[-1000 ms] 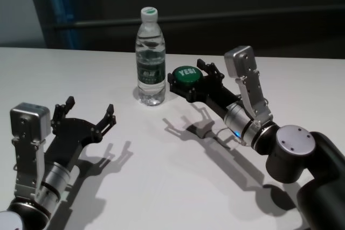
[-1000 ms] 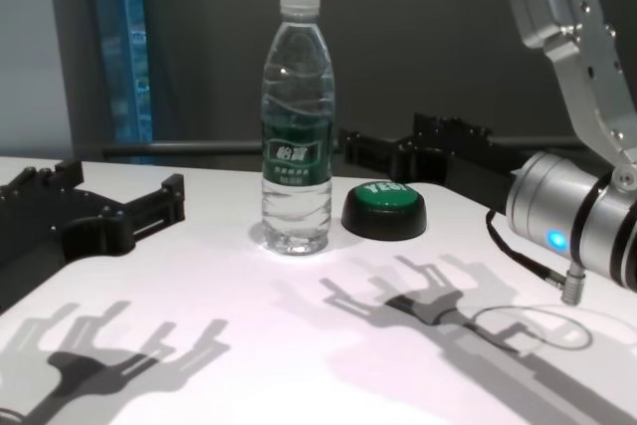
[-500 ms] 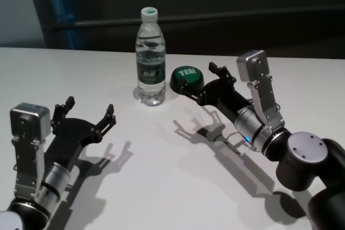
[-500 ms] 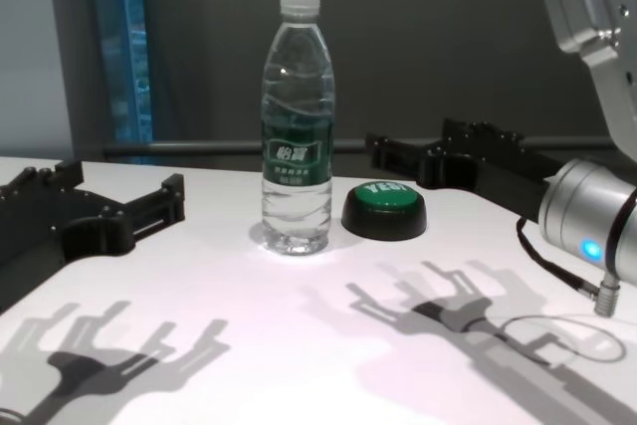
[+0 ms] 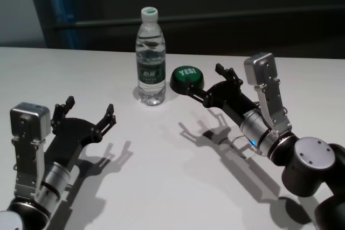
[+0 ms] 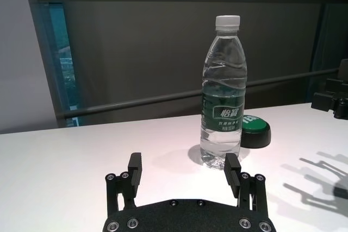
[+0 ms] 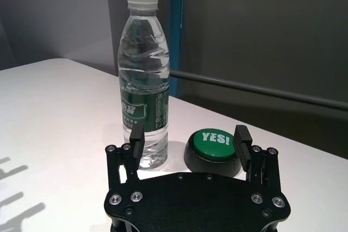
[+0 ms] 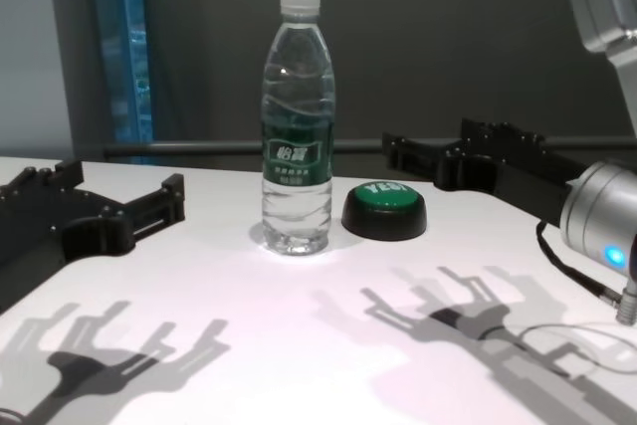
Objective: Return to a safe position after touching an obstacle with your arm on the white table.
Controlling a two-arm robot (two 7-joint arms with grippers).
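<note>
Head view: the bottle (image 5: 150, 57) stands upright on the white surface (image 5: 161, 176), long axis vertical, cap up, just beside the green button (image 5: 187, 78); the right pincer (image 5: 211, 86) hangs spread wide and empty near the button; the left pincer (image 5: 89, 113) rests low, equally spread, holding nothing.

Chest view: bottle (image 8: 298, 126) vertical, label band facing forward, apart from both pincers.

Right wrist view: bottle (image 7: 143, 80) and button (image 7: 215, 145) lie beyond the parted fingers (image 7: 136, 137).

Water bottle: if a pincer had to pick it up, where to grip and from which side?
Grip the water bottle at its green label band, the straight section below the ribbed shoulder. It stands upright on the white table, so come in level. The green button sits close on the robot's right, so probably approach with the open left pincer, whose side is free.
</note>
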